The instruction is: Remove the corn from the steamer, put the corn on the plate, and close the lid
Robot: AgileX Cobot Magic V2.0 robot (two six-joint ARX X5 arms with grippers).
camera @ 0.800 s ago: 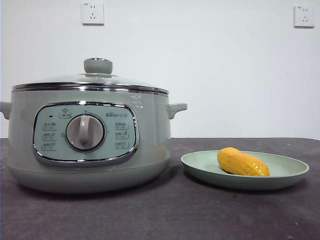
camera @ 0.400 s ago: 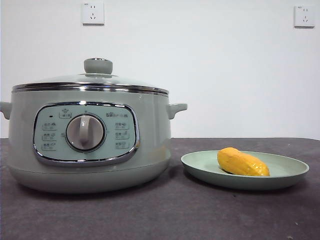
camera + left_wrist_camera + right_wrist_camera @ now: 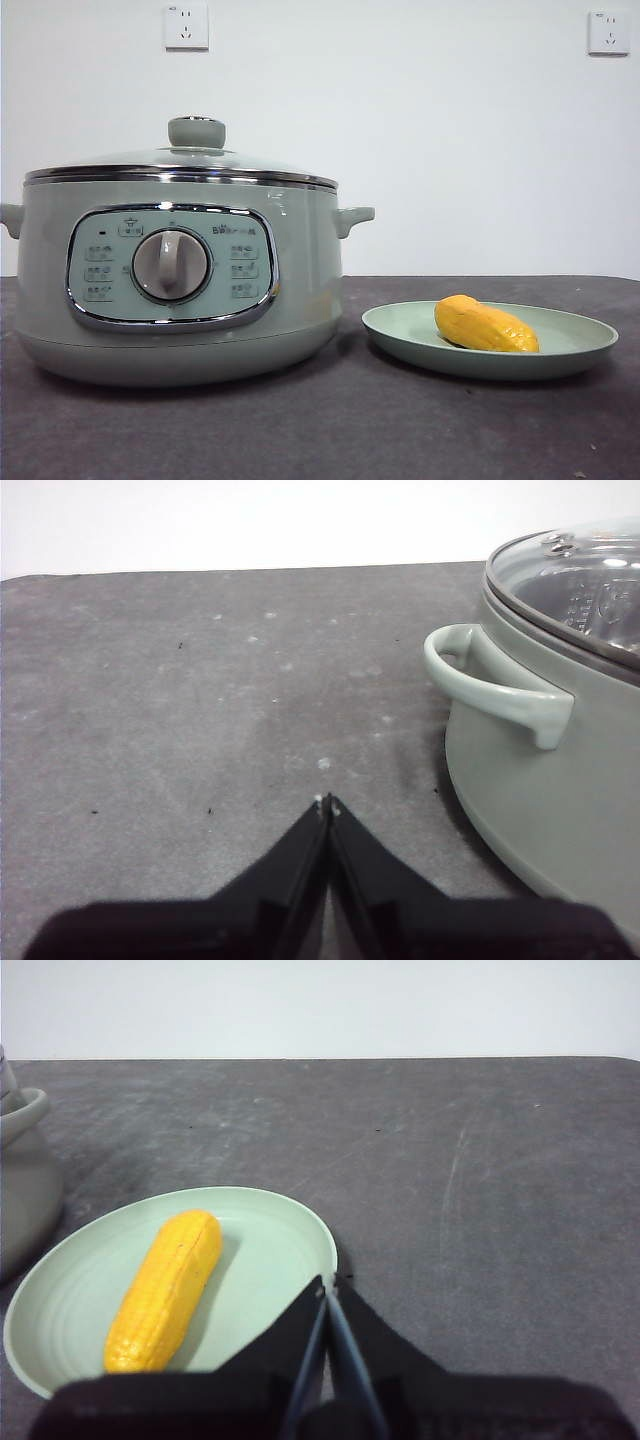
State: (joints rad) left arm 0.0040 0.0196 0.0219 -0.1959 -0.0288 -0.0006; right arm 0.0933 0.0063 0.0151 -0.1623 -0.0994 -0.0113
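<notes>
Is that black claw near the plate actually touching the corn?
Apart. In the right wrist view, the right gripper, jaws shut, sits over the plate rim, with bare plate between it and the corn.

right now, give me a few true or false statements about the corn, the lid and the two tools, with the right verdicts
1. The corn lies on the plate. True.
2. The lid is off the steamer and lies on the table. False: it sits closed on the steamer's rim.
3. The right tool holds the corn. False: it is shut on nothing, above the plate's rim beside the corn.
4. The left tool is shut and empty, over bare table beside the steamer's side handle. True.
5. The plate touches the steamer. False: a gap of table shows between them in the front view.
</notes>
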